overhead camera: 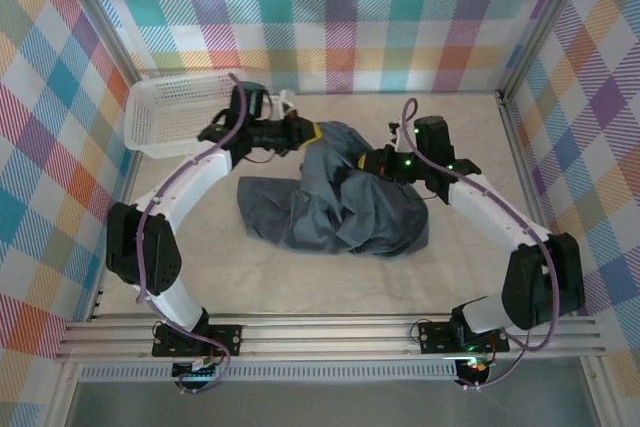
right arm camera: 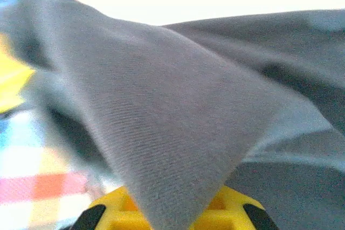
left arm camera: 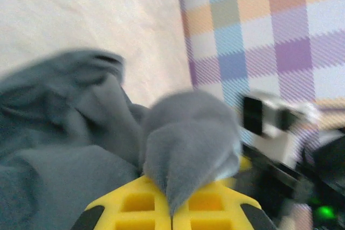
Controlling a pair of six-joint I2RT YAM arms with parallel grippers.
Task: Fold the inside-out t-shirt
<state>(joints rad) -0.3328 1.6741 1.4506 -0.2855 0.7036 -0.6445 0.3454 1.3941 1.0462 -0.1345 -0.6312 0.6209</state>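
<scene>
Top external view: the table [overhead camera: 250,282] is bare at its near side. In the middle lies the t-shirt [overhead camera: 340,217], bunched up and wrinkly. The right gripper [overhead camera: 362,161] pinches a fold of it near its far side. A bit farther and to the left, the left gripper [overhead camera: 312,133] pinches the shirt's far edge. In the 2 wrist views, yellow fingers [left arm camera: 108,211] [right arm camera: 226,208] press together on grey cloth. A white basket [overhead camera: 170,112] sits at the far left.

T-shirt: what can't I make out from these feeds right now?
Which side faces out: top external, t-shirt bunched, seams too small.
Right gripper closure: right wrist, draped cloth covers the jaws.
Sleeves versus hem: left wrist, blurred; crumpled cloth beyond the left gripper.
</scene>
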